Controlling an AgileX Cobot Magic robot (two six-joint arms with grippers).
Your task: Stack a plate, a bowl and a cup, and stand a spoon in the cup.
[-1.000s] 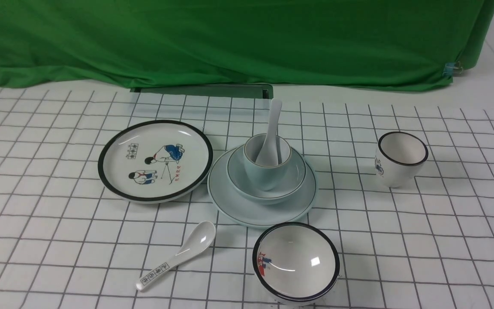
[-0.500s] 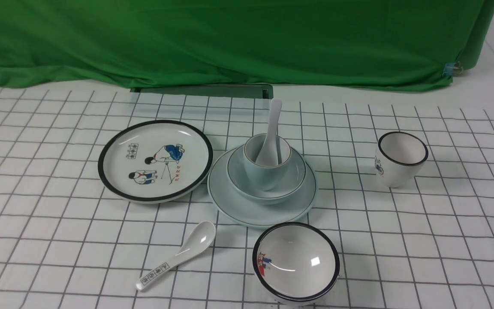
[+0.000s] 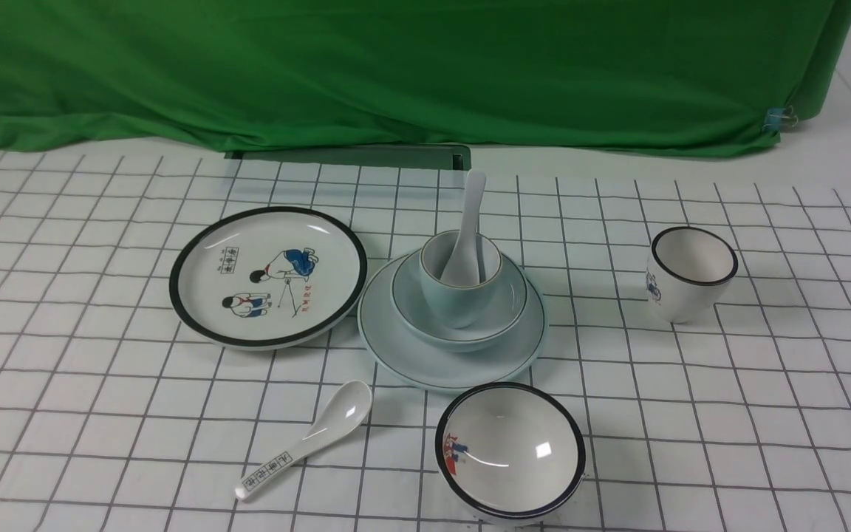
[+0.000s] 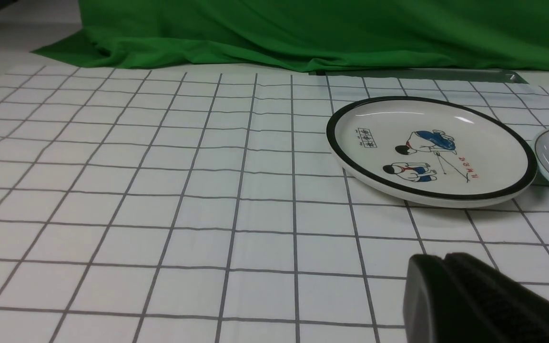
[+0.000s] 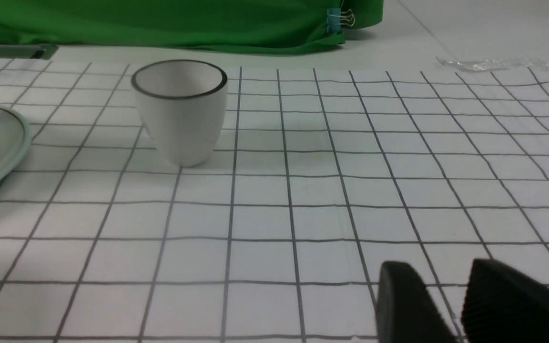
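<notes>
In the middle of the table the pale plate (image 3: pixel 411 358) carries the pale bowl (image 3: pixel 508 309). The small pale cup (image 3: pixel 455 303) sits inside the bowl. The plain white spoon (image 3: pixel 471 203) stands in the cup with its handle leaning up and back. My left gripper (image 4: pixel 443 259) is shut and empty, low over the cloth, well short of the picture plate. My right gripper (image 5: pixel 439 267) is open with nothing between its fingers, on the cloth's right side, well short of the black-rimmed cup. Neither gripper touches the stack.
A black-rimmed plate with cartoon figures (image 3: pixel 267 277) lies left of the stack. A black-rimmed bowl (image 3: pixel 510 451) and a spoon with characters on its handle (image 3: pixel 300 442) lie in front. A black-rimmed cup (image 3: pixel 691 275) stands to the right. Green cloth (image 3: pixel 396 74) hangs behind.
</notes>
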